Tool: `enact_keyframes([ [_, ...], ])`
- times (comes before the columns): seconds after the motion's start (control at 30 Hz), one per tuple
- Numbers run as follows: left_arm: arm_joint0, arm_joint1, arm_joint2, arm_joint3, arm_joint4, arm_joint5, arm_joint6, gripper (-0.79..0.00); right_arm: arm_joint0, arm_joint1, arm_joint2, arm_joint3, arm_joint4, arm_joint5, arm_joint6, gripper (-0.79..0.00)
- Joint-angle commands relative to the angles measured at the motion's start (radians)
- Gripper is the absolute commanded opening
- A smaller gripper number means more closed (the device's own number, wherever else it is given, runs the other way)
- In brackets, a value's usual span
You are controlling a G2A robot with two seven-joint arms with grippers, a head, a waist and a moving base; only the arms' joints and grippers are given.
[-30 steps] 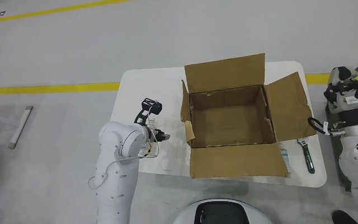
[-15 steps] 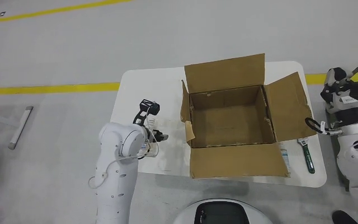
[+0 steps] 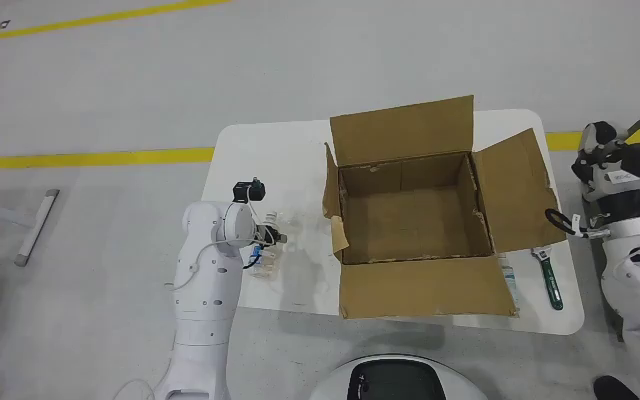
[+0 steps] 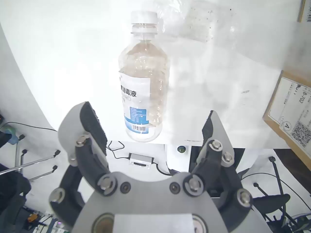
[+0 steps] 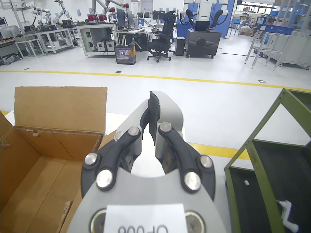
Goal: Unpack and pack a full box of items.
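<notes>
Left arm has swung in toward 9 o'clock since 1 s ago: its elbow sits closer to the counter (image 3: 270, 150) edge and its wrist has pulled back w/ it. R arm has barely shifted; box and wrench are unmoved.

L pincer (image 4: 149, 112) is released, fingers spread wide, over the clear bottle (image 4: 143, 83). Neither pad touches it. Bottle lies on its side on the white counter at approx 9 o'clock from the box (image 3: 400, 130), well apart from it. Its white cap points away from the pincer and its base is near the counter edge. Label is white w/ a blue patch, liquid looks clear. Crumpled clear plastic bag (image 4: 192, 22) lies just beside the cap, on the box side.

Box is open, all four flaps folded out, bare cardboard floor showing inside.

R pincer (image 5: 151, 112) is clenched on nothing, pads pressed together, held at approx 3 o'clock from the box, off the counter's end. Wrench (image 3: 548, 278) w/ dark handle lies on the counter at approx 4 o'clock from the box, beside the R flap. Green cart (image 5: 264, 132) stands next to the R arm.
</notes>
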Motion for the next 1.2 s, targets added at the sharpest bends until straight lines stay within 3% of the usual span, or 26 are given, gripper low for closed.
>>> enact_keyframes([
  [0.0, -0.004, 0.000, 0.009, 0.027, 0.002, 0.003, 0.016, 0.000, 0.002, -0.001, 0.000, 0.001, 0.002, 0.001, 0.000, -0.785],
  [0.43, -0.024, 0.006, 0.023, 0.131, -0.024, 0.007, 0.045, 0.000, 0.011, -0.005, 0.000, 0.006, 0.000, -0.005, 0.011, -0.785],
  [0.6, -0.029, 0.006, 0.033, 0.160, -0.035, 0.015, 0.059, -0.071, 0.013, -0.006, 0.001, 0.004, -0.002, -0.008, 0.014, -0.785],
  [0.67, -0.031, 0.006, 0.034, 0.174, -0.046, 0.021, 0.060, -0.145, 0.013, -0.007, 0.001, 0.004, -0.003, -0.009, 0.015, -0.785],
  [0.73, -0.034, 0.007, 0.036, 0.188, -0.045, 0.023, 0.069, -0.268, 0.013, -0.007, 0.002, 0.005, -0.004, -0.009, 0.018, -0.785],
  [0.77, -0.035, 0.008, 0.038, 0.194, -0.044, 0.024, 0.071, -0.425, 0.014, -0.007, 0.004, 0.005, -0.004, -0.009, 0.019, -0.785],
  [0.9, -0.040, 0.010, 0.044, 0.209, -0.041, 0.034, 0.076, -0.637, 0.017, -0.009, 0.012, 0.009, 0.027, -0.004, 0.031, -0.785],
  [0.93, -0.041, 0.010, 0.045, 0.212, -0.035, 0.044, 0.075, -0.754, 0.019, -0.010, 0.016, 0.010, 0.048, -0.002, 0.037, -0.785],
  [0.97, -0.043, 0.010, 0.047, 0.216, -0.034, 0.056, 0.076, -0.785, 0.021, -0.011, 0.019, 0.012, 0.078, -0.006, 0.049, -0.785],
  [1.0, -0.045, 0.010, 0.050, 0.219, -0.033, 0.060, 0.078, -0.785, 0.024, -0.010, 0.023, 0.014, 0.100, -0.022, 0.067, -0.511],
  [1.03, -0.046, 0.010, 0.051, 0.220, -0.034, 0.063, 0.081, -0.785, 0.028, -0.009, 0.029, 0.017, 0.116, -0.038, 0.085, -0.139],
  [1.07, -0.047, 0.010, 0.052, 0.222, -0.036, 0.065, 0.082, -0.785, 0.031, -0.009, 0.034, 0.020, 0.134, -0.048, 0.104, 0.000],
  [1.17, -0.050, 0.012, 0.050, 0.207, -0.041, 0.072, 0.081, -0.785, 0.037, -0.009, 0.053, 0.031, 0.212, -0.057, 0.149, 0.000],
])
